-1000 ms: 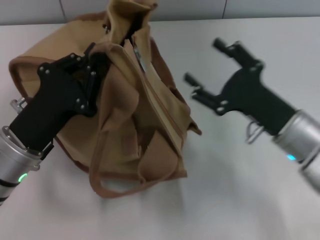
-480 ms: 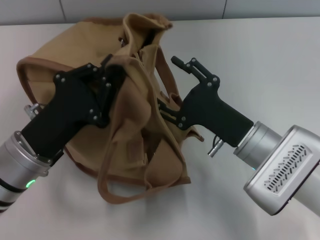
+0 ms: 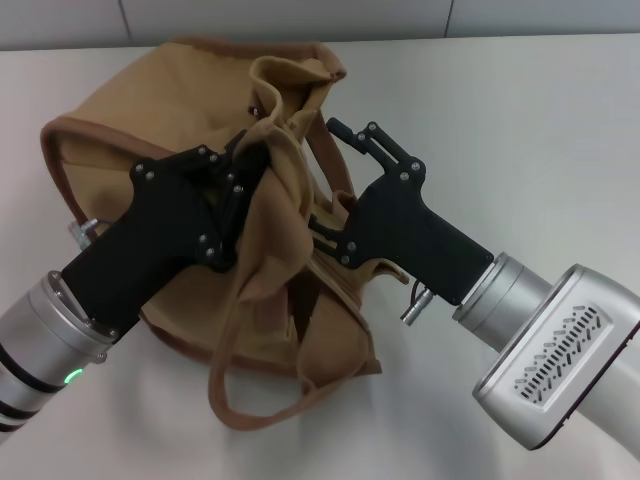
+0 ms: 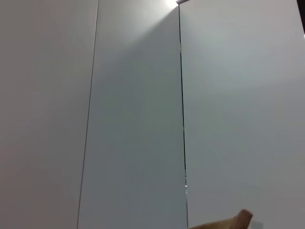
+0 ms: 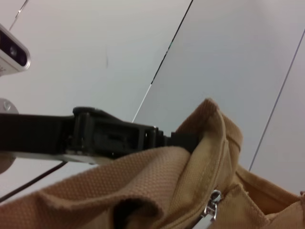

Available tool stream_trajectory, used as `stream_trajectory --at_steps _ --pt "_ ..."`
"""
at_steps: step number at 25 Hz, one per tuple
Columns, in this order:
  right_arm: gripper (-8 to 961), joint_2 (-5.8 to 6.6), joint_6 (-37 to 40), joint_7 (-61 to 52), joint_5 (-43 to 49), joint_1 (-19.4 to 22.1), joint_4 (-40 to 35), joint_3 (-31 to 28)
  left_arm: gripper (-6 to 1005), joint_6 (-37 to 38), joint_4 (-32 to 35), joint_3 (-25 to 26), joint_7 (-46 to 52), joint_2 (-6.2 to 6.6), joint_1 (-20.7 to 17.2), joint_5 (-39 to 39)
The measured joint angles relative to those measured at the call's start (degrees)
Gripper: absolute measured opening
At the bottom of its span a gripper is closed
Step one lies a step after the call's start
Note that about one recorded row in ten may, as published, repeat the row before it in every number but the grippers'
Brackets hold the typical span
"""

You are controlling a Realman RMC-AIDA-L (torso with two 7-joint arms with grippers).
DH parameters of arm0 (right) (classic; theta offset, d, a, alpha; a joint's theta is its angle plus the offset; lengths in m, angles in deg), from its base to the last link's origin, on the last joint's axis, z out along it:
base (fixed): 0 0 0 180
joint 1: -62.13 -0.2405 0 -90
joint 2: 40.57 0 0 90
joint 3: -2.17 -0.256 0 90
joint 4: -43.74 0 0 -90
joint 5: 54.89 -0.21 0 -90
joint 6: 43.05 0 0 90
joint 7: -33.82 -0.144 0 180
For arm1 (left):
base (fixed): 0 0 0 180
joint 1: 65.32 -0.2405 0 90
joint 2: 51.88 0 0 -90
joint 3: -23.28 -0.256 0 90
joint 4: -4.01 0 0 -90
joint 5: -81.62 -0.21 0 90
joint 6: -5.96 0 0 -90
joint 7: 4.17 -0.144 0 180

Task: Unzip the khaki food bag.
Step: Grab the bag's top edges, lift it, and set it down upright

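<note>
The khaki food bag [image 3: 150,150] sits slumped on the white table [image 3: 530,130], filling the upper left and centre of the head view, its darker brown edging curving along the left rim. One strap handle [image 3: 260,400] loops out loose toward the bottom centre of the frame, lying on the table.

The left gripper [image 3: 252,158] comes in from the lower left, its black body angled up toward the middle of the bag. Its fingers are clenched on a bunched fold of the bag's canvas near the mouth, and the fabric rises in a crumpled peak just above that grip, near the top centre of the frame.

The right gripper [image 3: 325,178] reaches in from the lower right, silver wrist trailing to the bottom right corner. Its fingers are spread apart: one finger [image 3: 365,140] stands clear against the table above the bag's right edge, the other pokes into the folds at the centre of the bag, right beside the left gripper.

From the right wrist view, the tan canvas fills the lower half of the frame, and a small metal zipper pull [image 5: 211,204] shows at the bottom centre, tucked between two folds. The black left gripper crosses the middle left of that frame, biting into the cloth. In the left wrist view, only a sliver of tan fabric peeks in at the bottom right, against a pale panelled wall [image 4: 133,119].
</note>
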Motion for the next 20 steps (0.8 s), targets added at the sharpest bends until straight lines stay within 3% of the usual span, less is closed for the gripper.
stream_trajectory --at_steps 15,20 --pt "787 0.0 1.6 -0.3 -0.4 1.3 0.9 -0.9 68 -0.7 -0.1 -0.8 0.0 -0.02 0.1 0.0" --pt "733 0.0 1.3 -0.4 -0.4 1.2 0.8 -1.3 69 -0.9 -0.1 -0.8 0.0 0.0 0.6 0.0"
